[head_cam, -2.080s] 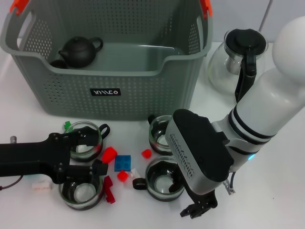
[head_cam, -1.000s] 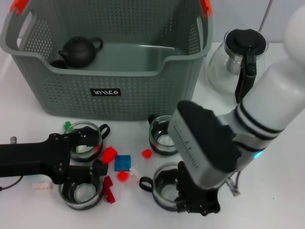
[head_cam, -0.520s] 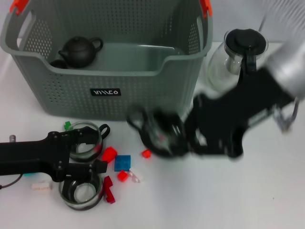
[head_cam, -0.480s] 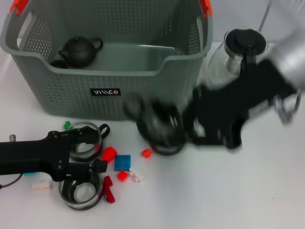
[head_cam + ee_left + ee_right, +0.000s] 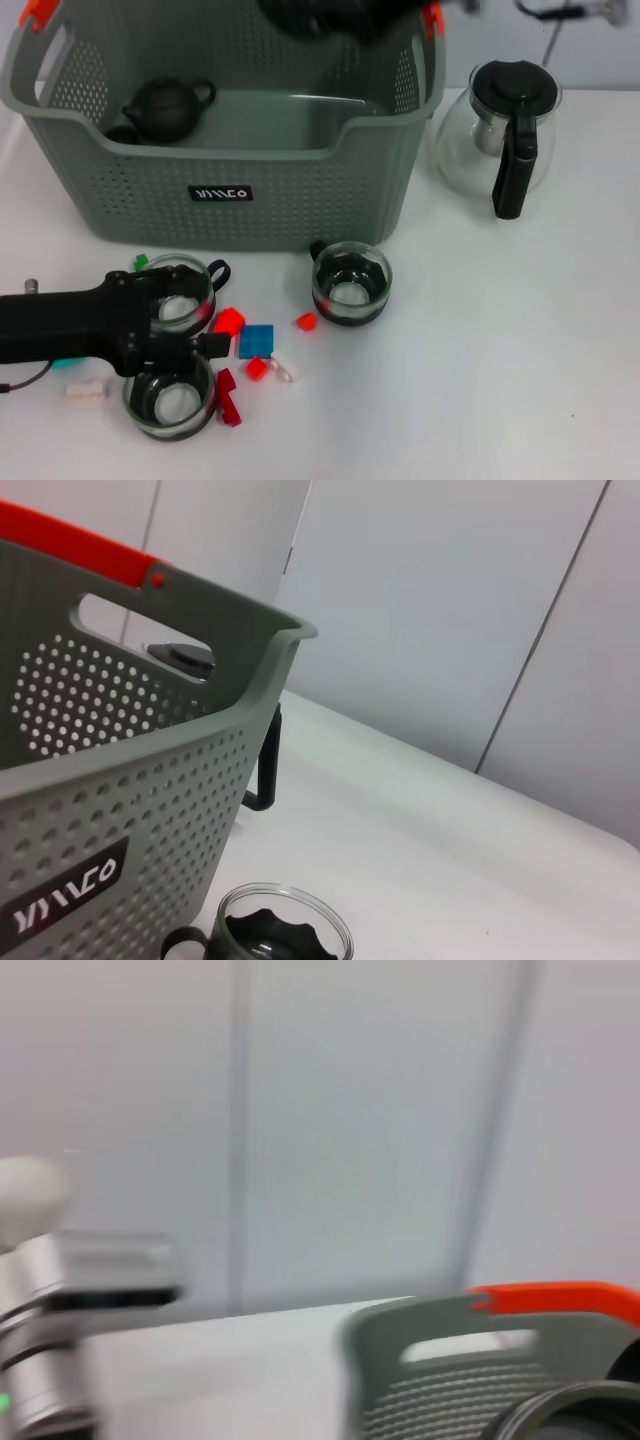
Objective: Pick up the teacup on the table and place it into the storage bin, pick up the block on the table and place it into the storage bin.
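Note:
The grey storage bin (image 5: 300,200) stands at the back of the table. My right gripper (image 5: 345,12) is a dark blur above the bin's far rim, shut on a glass teacup (image 5: 300,14); that cup's rim (image 5: 575,1410) shows in the right wrist view beside the bin's orange handle (image 5: 555,1298). Three more teacups stay on the table: one in the middle (image 5: 350,283) and two at front left (image 5: 178,300) (image 5: 170,397). A red block (image 5: 229,322), a blue block (image 5: 257,340) and smaller pieces lie between them. My left gripper (image 5: 205,318) hovers open by the two left cups.
A black clay teapot (image 5: 168,108) sits inside the bin's left end. A glass teapot with a black handle (image 5: 500,135) stands right of the bin. In the left wrist view the bin wall (image 5: 120,780) and a teacup (image 5: 285,935) are close.
My right arm has lifted the front-middle teacup off the table and swung it up and back over the bin. The left arm has stayed where it was.

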